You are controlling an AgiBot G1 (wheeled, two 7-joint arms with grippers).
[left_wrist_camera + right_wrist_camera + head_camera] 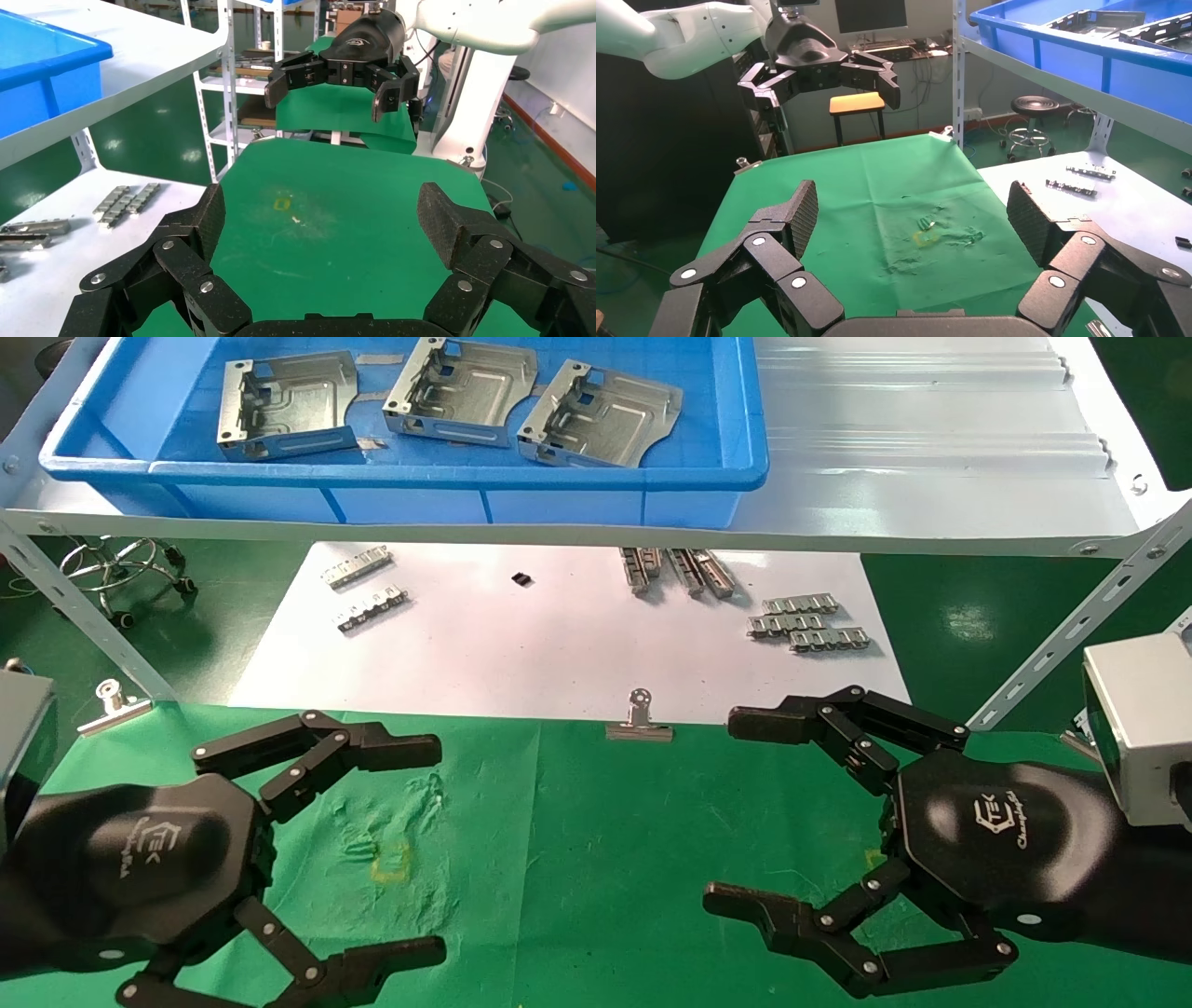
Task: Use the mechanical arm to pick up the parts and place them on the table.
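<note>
Wrinkled green surface [577, 859] lies bare between the left tool [424, 845] and right tool [736, 812], both spread wide. Three parts [456, 393] sit in the blue tray [400, 477] on the shelf [931, 477] beyond its far edge.

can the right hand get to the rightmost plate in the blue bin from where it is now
Probably yes, but not straight away. The right gripper hovers open and empty over the green table, below the shelf. The rightmost plate lies uncovered in the open-topped blue bin, so the arm must rise over the bin's front wall.
</note>
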